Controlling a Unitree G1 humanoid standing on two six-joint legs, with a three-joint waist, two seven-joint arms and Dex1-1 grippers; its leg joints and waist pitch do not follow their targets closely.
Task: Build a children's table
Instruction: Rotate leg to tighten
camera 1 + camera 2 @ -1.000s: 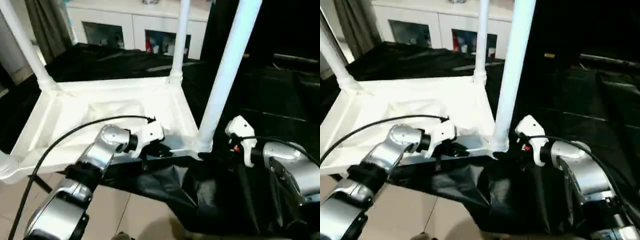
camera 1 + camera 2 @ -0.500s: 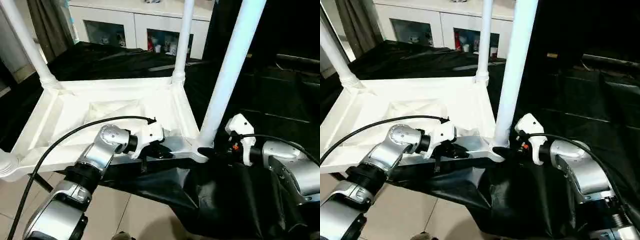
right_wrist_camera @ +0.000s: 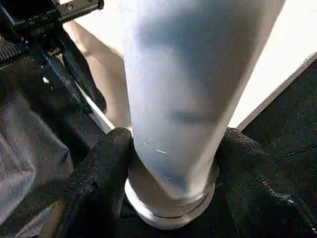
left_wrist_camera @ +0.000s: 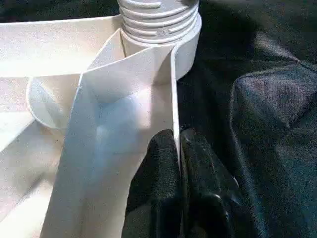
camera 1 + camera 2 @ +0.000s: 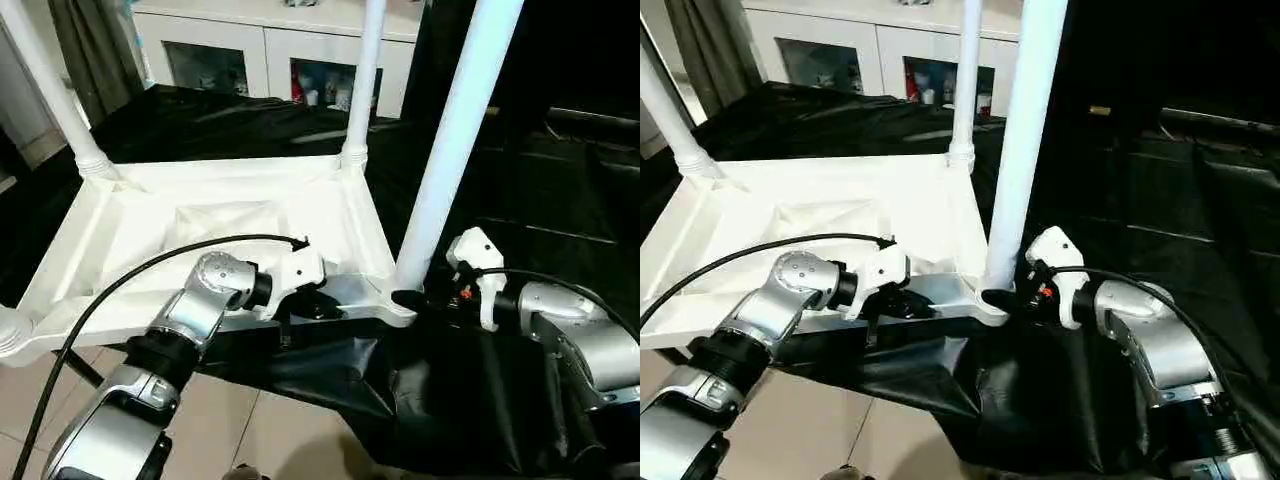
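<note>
L hand (image 4: 178,163) pinches thin smooth rim (image 4: 174,89); R hand (image 3: 171,173) clamps round leg (image 3: 183,89).

The two head views look forward and down from above the forearms, sharing the upturned tabletop (image 5: 230,215) at centre-left of the frame. The left wrist view sits very close along the rim (image 4: 174,84) towards the near-right corner socket (image 4: 161,20). The right wrist view, equally close, faces the leg (image 3: 190,74) in that same corner.

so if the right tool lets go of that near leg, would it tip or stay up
It would probably stay up: the leg stands upright with its base seated in the tabletop's corner socket. It looks hollow and light, so it should barely load the joint. A sideways push might still wobble it, being tall. The right tool is clamped round its base.
</note>
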